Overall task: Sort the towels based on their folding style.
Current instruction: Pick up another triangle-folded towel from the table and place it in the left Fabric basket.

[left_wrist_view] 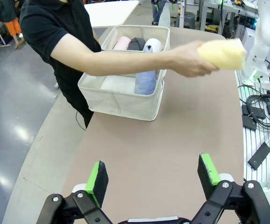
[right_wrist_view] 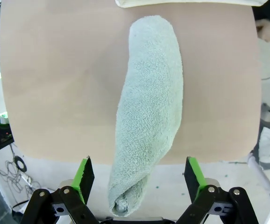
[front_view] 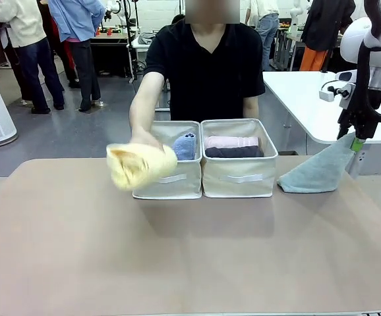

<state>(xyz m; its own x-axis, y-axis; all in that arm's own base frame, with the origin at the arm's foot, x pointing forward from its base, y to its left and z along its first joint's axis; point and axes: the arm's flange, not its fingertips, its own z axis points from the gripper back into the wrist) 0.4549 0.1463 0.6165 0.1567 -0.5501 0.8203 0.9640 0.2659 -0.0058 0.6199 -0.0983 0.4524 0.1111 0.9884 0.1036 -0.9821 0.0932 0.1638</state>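
A person's hand holds a rolled yellow towel (front_view: 141, 164) (left_wrist_view: 223, 52) above the table in front of the left beige basket (front_view: 171, 185) (left_wrist_view: 121, 100). That basket holds a light blue towel (front_view: 184, 146) (left_wrist_view: 145, 81). In the right basket (front_view: 238, 181) (left_wrist_view: 135, 29) lie rolled pink (front_view: 231, 141) (left_wrist_view: 122, 43) and dark grey (front_view: 233, 152) (left_wrist_view: 136, 43) towels. A grey-blue cone towel (front_view: 316, 172) (right_wrist_view: 149, 116) lies at the table's right edge, its tip raised between the wide-open fingers of my right gripper (front_view: 352, 140) (right_wrist_view: 138, 163). My left gripper (left_wrist_view: 151, 179) hovers open over bare table.
The person stands behind the baskets, one arm (left_wrist_view: 125, 58) stretched over them. A white table (front_view: 309, 99) stands behind at the right. Cables and small boxes (left_wrist_view: 261, 116) lie beside the table. Bare tabletop (front_view: 177, 257) spreads in front of the baskets.
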